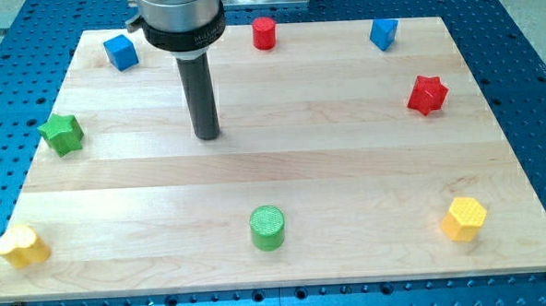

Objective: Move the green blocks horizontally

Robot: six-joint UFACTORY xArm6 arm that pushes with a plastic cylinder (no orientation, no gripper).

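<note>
Toward the board's upper left, my tip [208, 135] rests on the wooden board [329, 160], touching no block and holding nothing. From it, the green star [62, 134] lies well apart at nine o'clock by the left edge, and the green cylinder [268, 227] sits at five o'clock near the bottom edge.

A pale wooden worktop [347, 168] with visible grain fills most of the view under even, bright light. Around it lies a blue perforated base plate [517, 32] dotted with regular holes.
</note>
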